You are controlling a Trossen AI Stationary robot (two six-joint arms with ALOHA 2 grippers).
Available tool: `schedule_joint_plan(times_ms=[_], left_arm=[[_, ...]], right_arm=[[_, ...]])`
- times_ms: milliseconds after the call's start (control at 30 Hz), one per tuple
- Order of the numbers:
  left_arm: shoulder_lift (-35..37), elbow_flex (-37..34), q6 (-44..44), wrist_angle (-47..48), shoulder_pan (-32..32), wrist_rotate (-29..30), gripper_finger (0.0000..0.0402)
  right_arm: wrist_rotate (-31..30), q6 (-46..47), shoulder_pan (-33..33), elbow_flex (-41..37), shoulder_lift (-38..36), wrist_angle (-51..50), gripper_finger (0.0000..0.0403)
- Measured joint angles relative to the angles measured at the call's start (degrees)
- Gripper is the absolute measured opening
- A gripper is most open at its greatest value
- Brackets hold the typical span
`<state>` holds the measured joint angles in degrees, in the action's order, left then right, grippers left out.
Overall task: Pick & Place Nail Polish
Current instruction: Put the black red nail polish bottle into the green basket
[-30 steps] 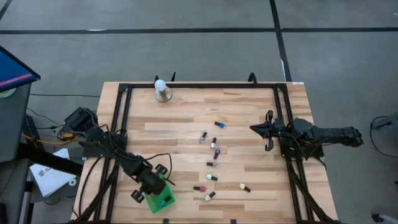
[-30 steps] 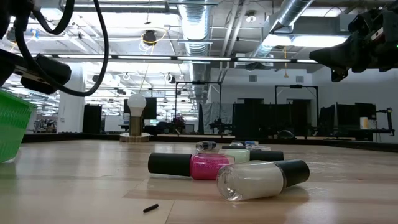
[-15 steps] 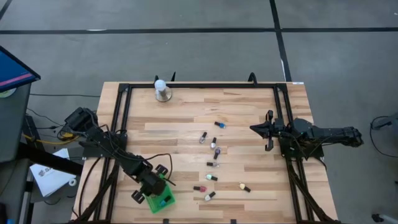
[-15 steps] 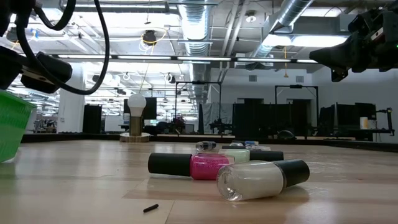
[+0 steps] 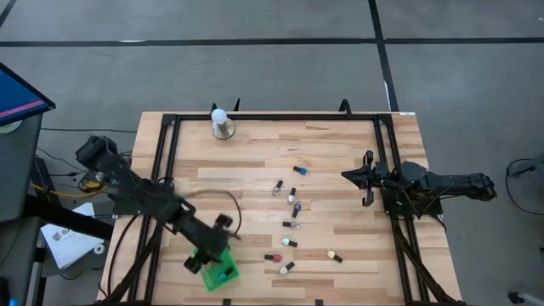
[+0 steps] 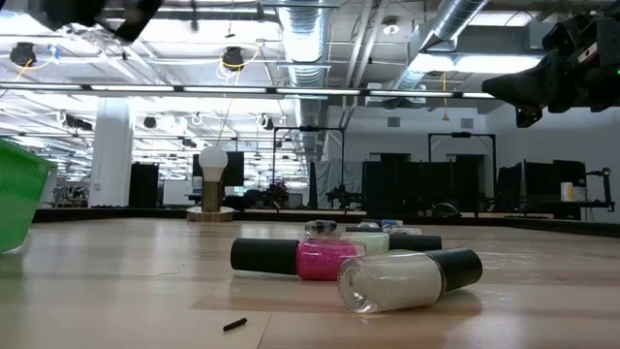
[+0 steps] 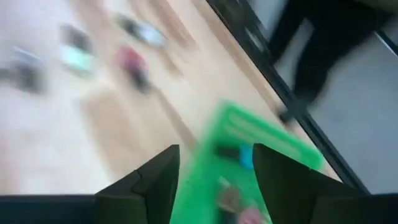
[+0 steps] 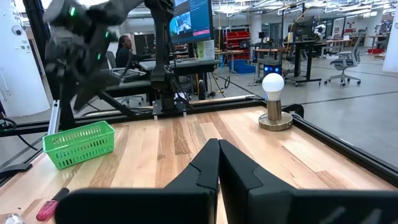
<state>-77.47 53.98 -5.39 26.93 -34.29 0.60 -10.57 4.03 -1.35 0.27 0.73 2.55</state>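
Left arm over the green basket, bottles still strewn on the wooden table (image 5: 255, 170)

Going down in size: the left arm reaches across to the green basket (image 5: 219, 270) at the near left corner, and its left gripper (image 5: 209, 255) hangs just above it with fingers apart and nothing between them, a few bottles already lying inside; the right gripper (image 5: 367, 178) waits at the right side, fingers pressed together, while a white ball-topped stand (image 5: 220, 124) sits at the far edge. The nail polish bottles (image 5: 290, 223) lie scattered on their sides mid-table, the pink bottle (image 6: 295, 259) and the cream bottle (image 6: 407, 278) nearest the front. They look light, hard and glassy, likely to roll or slip, so I'd pinch one across its body near the cap, fingers square to its length
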Motion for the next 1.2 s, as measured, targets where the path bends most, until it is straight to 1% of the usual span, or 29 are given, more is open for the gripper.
schedule_joint_plan(times_ms=[100,167,300,467,600,800,1033,1200], left_arm=[[3.4,2.0,0.0,-0.1,3.3,6.8,0.0204],[4.3,3.6,0.0,-0.1,6.4,9.4,0.0208],[2.5,7.4,0.1,-0.1,12.3,9.4,0.0215],[-4.3,13.3,0.0,0.1,16.7,8.4,0.0219],[-10.0,17.3,-3.3,0.7,19.0,8.3,0.0219],[-15.4,18.7,-8.5,2.0,19.8,7.2,0.0219],[-20.7,18.7,-8.3,1.3,16.7,6.0,0.0219],[-23.5,18.7,-8.3,-2.2,14.3,6.0,0.0219]], right_arm=[[0.0,0.0,0.0,0.0,0.0,0.0,0.0],[0.0,0.0,0.0,0.0,0.0,0.0,0.0],[0.0,0.0,0.0,0.0,0.0,0.0,0.0],[0.0,0.0,0.0,0.0,0.0,0.0,0.0],[0.0,0.0,0.0,0.0,0.0,0.0,0.0],[0.0,0.0,0.0,0.0,0.0,0.0,0.0],[0.0,-0.1,0.0,0.0,0.0,0.0,0.0],[0.0,1.0,0.0,0.0,0.0,0.0,0.0]])
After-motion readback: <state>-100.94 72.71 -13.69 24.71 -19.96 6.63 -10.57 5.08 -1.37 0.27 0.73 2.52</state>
